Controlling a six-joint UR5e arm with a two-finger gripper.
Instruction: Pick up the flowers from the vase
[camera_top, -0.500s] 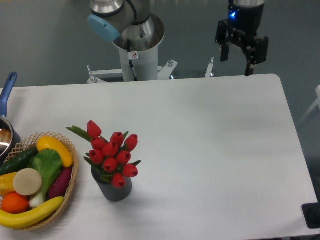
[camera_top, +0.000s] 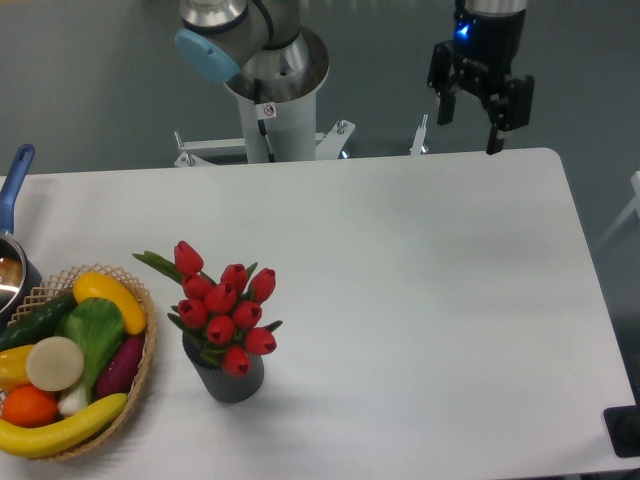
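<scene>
Flowers (camera_top: 222, 312), glossy red buds with green leaves, stand in a short dark cylindrical vase (camera_top: 230, 381) on the smooth white counter (camera_top: 420, 300) (beside a woven basket (camera_top: 143, 345)). Far off, the black gripper (camera_top: 468, 128) hangs fingers apart, empty, above the counter's back edge.

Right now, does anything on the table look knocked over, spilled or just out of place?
Nothing stands out. The vase stands upright with the flowers in it, the fruit and vegetables sit inside the basket, and the gripper hangs open at the table's far edge, holding nothing.
</scene>
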